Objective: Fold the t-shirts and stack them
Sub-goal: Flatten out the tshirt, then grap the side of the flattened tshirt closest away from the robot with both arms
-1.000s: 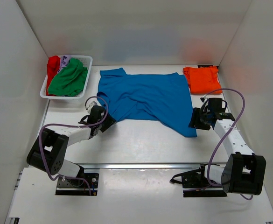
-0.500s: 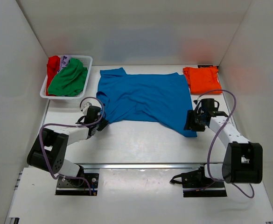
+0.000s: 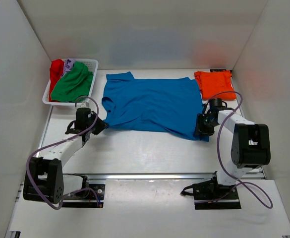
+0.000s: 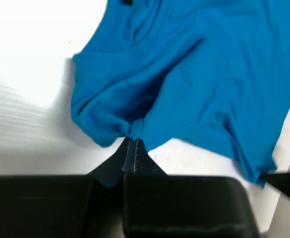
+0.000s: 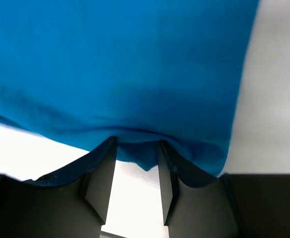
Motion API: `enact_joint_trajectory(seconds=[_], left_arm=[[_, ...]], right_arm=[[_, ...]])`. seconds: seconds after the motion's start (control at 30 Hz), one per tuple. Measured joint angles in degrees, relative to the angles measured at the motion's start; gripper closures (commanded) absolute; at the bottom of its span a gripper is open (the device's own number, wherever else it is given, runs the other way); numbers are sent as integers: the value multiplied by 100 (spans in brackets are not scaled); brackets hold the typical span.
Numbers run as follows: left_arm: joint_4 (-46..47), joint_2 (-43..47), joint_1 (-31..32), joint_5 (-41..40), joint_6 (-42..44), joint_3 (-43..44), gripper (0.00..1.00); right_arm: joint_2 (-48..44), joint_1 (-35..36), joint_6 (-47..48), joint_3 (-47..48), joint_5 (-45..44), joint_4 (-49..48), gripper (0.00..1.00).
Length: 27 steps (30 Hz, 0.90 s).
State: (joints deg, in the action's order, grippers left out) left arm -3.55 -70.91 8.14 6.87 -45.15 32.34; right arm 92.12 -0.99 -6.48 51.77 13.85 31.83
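A blue t-shirt (image 3: 152, 104) lies spread across the middle of the table. My left gripper (image 3: 98, 126) is at its near left corner, shut on a bunched fold of the blue cloth (image 4: 135, 126). My right gripper (image 3: 201, 130) is at the shirt's near right corner. Its jaws stand apart, with the blue hem (image 5: 145, 156) drooping into the gap between the fingers (image 5: 102, 173). A folded orange t-shirt (image 3: 214, 84) lies at the back right. Green (image 3: 73, 84), red (image 3: 56, 70) and lilac (image 3: 69, 63) t-shirts sit crumpled in the basket.
A white slatted basket (image 3: 93, 64) stands at the back left, just beyond my left arm. White walls close in the table on the left, back and right. Bare tabletop (image 3: 145, 148) stretches between the shirt and the arm bases.
My left gripper closed on the shirt's near left corner and drew it leftward. My right gripper moved in onto the near right corner, and the shirt's near edge now lies straighter.
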Motion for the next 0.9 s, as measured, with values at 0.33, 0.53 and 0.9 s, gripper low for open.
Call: enact_joint_trajectory(seconds=[0.33,0.53,0.9], left_arm=[[-981,1121,-435,271,671,-426,69],[-1224,2334,-437,-90,256,-761,63],[-420,1307,667,-42,-614,-894,57]], right_arm=[[81,-229,28,85,-22,31,63],[79,-240,48,83,-55,28,64],[81,-103,44,92,-175,28,63]])
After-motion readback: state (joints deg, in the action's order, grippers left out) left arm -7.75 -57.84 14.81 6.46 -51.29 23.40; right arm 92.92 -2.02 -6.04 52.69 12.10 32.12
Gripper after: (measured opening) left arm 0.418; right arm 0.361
